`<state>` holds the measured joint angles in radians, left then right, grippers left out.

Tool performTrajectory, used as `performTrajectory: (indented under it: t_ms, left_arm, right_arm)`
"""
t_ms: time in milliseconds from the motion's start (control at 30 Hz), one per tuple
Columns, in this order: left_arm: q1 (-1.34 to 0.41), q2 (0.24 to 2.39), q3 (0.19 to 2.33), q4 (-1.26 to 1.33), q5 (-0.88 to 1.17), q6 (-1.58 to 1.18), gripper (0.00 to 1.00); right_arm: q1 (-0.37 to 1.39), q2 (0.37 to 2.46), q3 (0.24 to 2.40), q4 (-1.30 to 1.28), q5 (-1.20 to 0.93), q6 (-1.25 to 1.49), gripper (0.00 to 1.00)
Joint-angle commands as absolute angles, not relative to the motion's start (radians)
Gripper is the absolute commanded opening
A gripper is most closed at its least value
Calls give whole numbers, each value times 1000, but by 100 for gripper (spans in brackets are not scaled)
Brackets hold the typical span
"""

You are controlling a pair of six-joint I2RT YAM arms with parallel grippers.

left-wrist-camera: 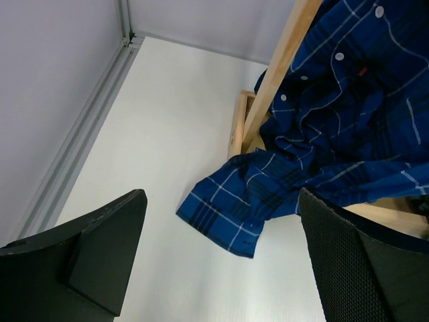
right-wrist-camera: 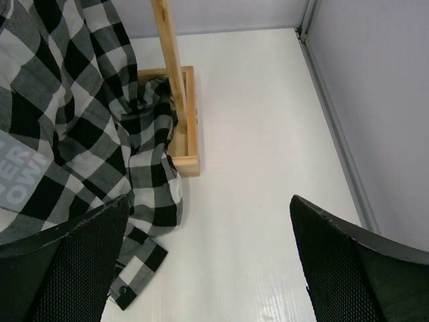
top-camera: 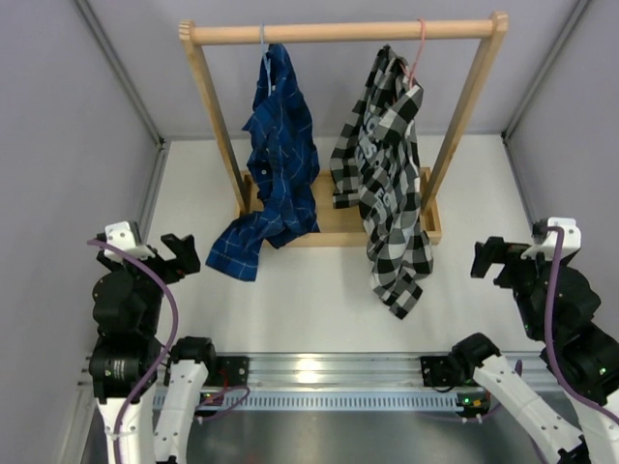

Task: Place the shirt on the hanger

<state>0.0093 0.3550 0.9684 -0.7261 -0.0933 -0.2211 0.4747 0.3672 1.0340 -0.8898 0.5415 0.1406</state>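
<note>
The black-and-white checked shirt with white lettering hangs from the pink wire hanger, hooked on the wooden rail at the right; its tail trails onto the table. It also shows in the right wrist view. My left gripper is open and empty at the near left, apart from the rack. My right gripper is open and empty at the near right, apart from the shirt. Both show as wide-open jaws in the left wrist view and the right wrist view.
A dark blue plaid shirt hangs on a pale hanger at the rail's left, its sleeve on the table. The wooden rack has two posts and a base tray. Grey walls stand at both sides.
</note>
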Motion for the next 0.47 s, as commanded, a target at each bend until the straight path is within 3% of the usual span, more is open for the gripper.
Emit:
performTrajectory:
  t_ms: [0, 433]
  left_arm:
    - [-18, 347, 980, -753, -87, -189, 98]
    - [-77, 314, 945, -752, -150, -170, 98]
  right_arm:
    - [465, 354, 1039, -923, 565, 130, 99]
    - [465, 374, 1054, -928, 546, 138, 100]
